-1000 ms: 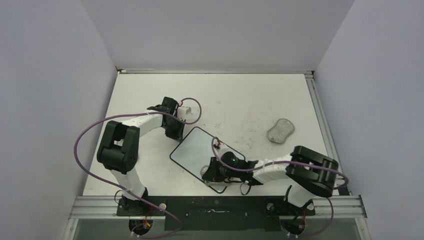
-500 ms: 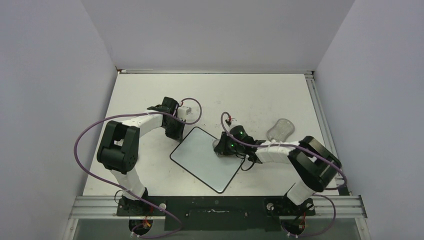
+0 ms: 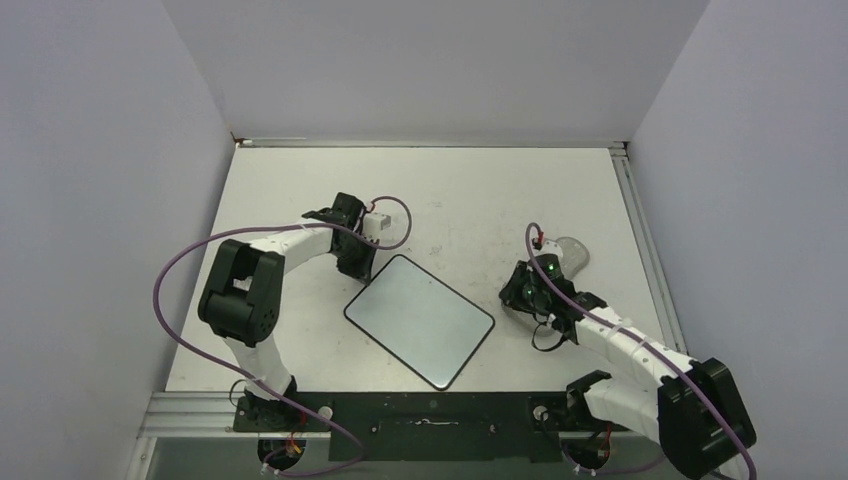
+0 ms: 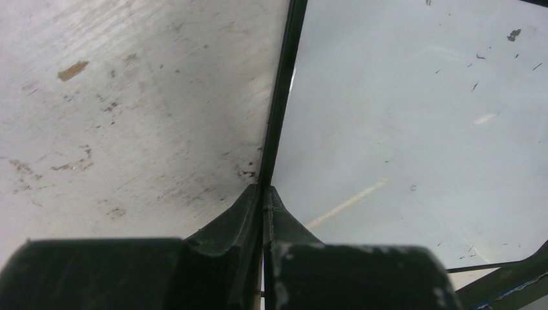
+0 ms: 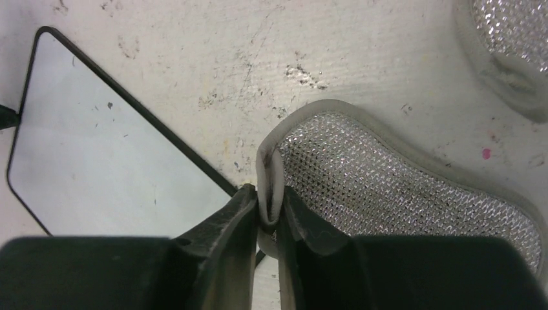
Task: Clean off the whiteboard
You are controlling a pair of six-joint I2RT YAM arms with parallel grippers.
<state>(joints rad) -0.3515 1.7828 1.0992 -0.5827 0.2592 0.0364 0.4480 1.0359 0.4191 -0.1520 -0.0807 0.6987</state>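
Observation:
The whiteboard (image 3: pixel 420 320) lies flat at the table's middle, its face wiped, with only tiny specks in the left wrist view (image 4: pixel 413 110). My left gripper (image 3: pixel 358 262) is shut, its tips (image 4: pixel 263 190) at the board's black rim on the far-left edge. My right gripper (image 3: pixel 518 292) is off the board to its right, shut on the folded rim of a grey mesh eraser pad (image 5: pixel 400 187) that rests on the table. The board's far corner shows in the right wrist view (image 5: pixel 97 148).
A second grey peanut-shaped pad (image 3: pixel 572 248) lies just beyond the right gripper and shows at the top right of the right wrist view (image 5: pixel 510 39). The table top (image 3: pixel 470 200) is scuffed and stained. Grey walls enclose three sides.
My right gripper swept with its pad from the board's near corner across the board and off it to the right. The left gripper and board shifted slightly right.

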